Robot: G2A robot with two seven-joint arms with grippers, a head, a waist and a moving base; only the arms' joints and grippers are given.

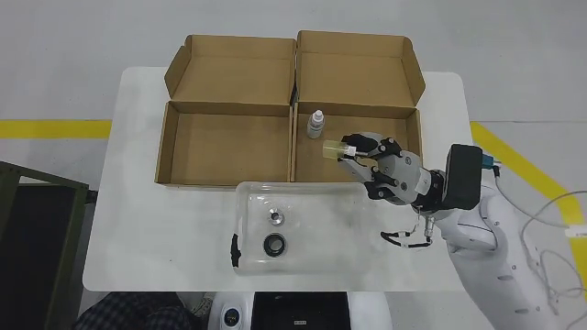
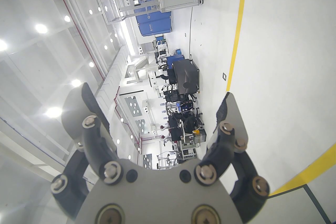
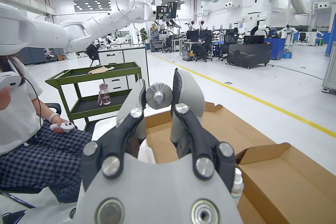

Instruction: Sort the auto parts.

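Right gripper (image 3: pixel 158 90) is pinching a round metal part (image 3: pixel 159 99) over the right-hand box (image 1: pixel 316 160), guessing it's going in beside the bottle (image 1: pixel 315 126).

Silvery ribbed part (image 3: pixel 158 97) in right gripper (image 3: pixel 159 84) above right-hand cardboard box (image 1: pixel 316 165); black ring (image 1: pixel 274 246) in clear tray (image 1: pixel 321 238)

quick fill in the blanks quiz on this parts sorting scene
1. The right claw is ___ on a round metal part.
2. The small bottle stands in the cardboard box on the robot's ___ side.
3. The clear bin holds ___ parts: a metal piece and a black ring.
4. The left claw is ___.
Missing words: shut; right; two; open.
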